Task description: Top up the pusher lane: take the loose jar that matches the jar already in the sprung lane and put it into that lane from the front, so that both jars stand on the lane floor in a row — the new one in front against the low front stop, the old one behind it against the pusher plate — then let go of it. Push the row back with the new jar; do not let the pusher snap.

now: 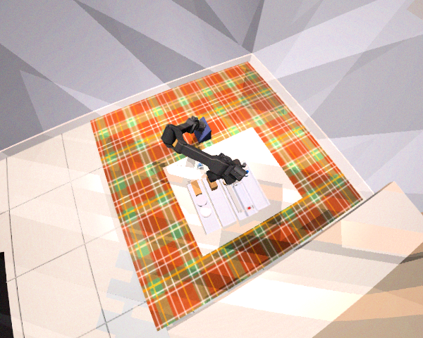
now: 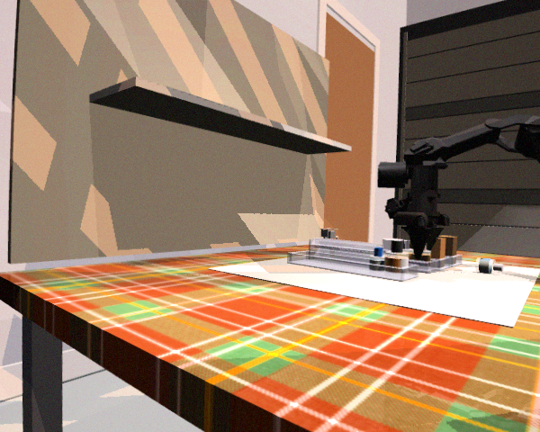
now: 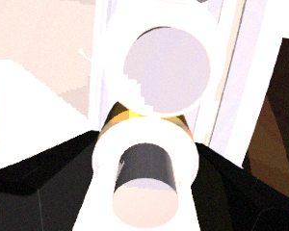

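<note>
My gripper (image 2: 425, 255) (image 3: 144, 146) points down and is shut on a jar (image 3: 145, 126) with a white shoulder, an amber band and a narrow dark cap with a pale top. The held jar looks upright, low at the front of the sprung lane (image 1: 237, 198). Directly behind it stands the lane jar (image 3: 167, 69), with a wide pale round top. In the wrist view the two jars overlap; whether they touch is unclear. The low front stop, the pusher plate and the held jar's base are hidden, so contact with the lane floor cannot be told.
Brown boxes (image 1: 196, 187) (image 2: 449, 246) stand in neighbouring lanes. Two pale round-topped jars (image 1: 203, 205) stand behind one box. A blue-capped jar (image 2: 377, 252) and a brown jar (image 2: 396, 262) stand near the gripper. A loose jar (image 2: 485, 265) lies on the white mat (image 2: 470, 301).
</note>
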Controlling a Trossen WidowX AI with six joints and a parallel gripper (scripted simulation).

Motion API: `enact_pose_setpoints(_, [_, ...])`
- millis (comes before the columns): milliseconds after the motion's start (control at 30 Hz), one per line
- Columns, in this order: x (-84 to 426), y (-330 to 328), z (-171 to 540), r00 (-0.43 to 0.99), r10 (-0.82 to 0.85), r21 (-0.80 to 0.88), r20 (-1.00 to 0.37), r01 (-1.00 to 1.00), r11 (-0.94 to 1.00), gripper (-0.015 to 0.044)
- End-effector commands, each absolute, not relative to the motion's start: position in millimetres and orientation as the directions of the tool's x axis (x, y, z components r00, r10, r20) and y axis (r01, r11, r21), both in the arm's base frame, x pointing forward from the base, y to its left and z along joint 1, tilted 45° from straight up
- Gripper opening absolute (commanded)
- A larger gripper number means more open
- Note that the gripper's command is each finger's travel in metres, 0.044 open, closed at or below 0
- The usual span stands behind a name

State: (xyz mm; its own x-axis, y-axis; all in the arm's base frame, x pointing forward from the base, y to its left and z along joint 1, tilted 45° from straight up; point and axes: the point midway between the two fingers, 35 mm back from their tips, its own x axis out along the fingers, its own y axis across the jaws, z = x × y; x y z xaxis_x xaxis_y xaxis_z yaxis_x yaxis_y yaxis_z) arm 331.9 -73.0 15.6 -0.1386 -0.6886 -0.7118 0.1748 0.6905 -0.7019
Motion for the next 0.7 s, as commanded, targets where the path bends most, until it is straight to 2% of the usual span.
enact_pose_setpoints(0, [332.5,-75.0,16.6,-0.133,-0.696,-0.708,-0.705,0.180,0.683,0.0000])
enact_pose_setpoints(667, [329.3,-74.3,16.5,-0.133,-0.696,-0.708,-0.705,0.179,0.683,0.0000])
